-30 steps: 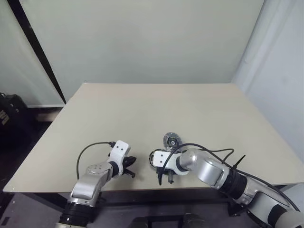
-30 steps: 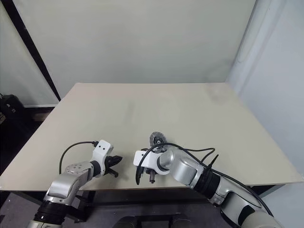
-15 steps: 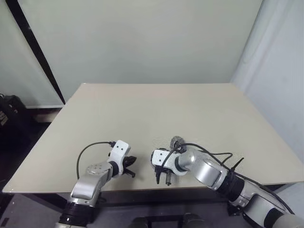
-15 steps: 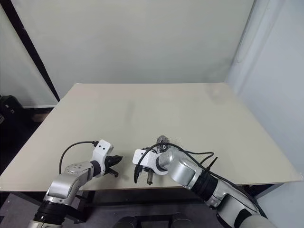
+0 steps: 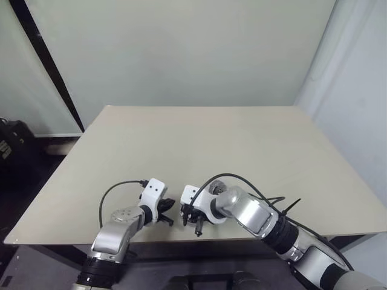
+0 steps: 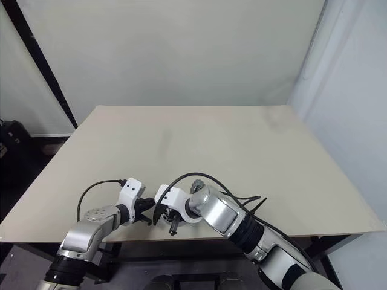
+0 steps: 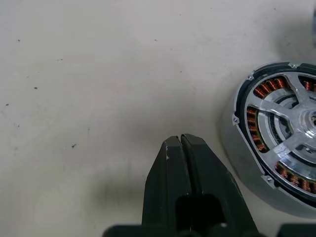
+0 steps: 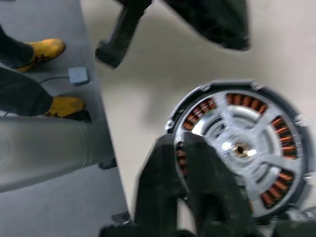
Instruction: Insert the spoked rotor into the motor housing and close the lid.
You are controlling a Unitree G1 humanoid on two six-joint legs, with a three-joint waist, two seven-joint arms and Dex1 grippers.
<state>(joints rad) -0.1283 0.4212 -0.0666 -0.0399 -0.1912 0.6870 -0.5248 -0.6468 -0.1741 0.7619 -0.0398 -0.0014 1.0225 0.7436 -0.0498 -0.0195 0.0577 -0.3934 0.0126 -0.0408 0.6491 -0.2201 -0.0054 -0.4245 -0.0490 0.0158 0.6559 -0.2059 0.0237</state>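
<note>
On the beige table [image 5: 242, 139], the motor housing [image 7: 279, 136] lies flat, windings upward.

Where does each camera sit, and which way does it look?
Head pair: on the head, facing forward and down at the beige table; both arms show.
Left wrist: on that wrist, along the shut left gripper at the round silvery copper-wound motor housing.
Right wrist: behind the right gripper, down onto that housing.
Both wrist views share the housing.
</note>
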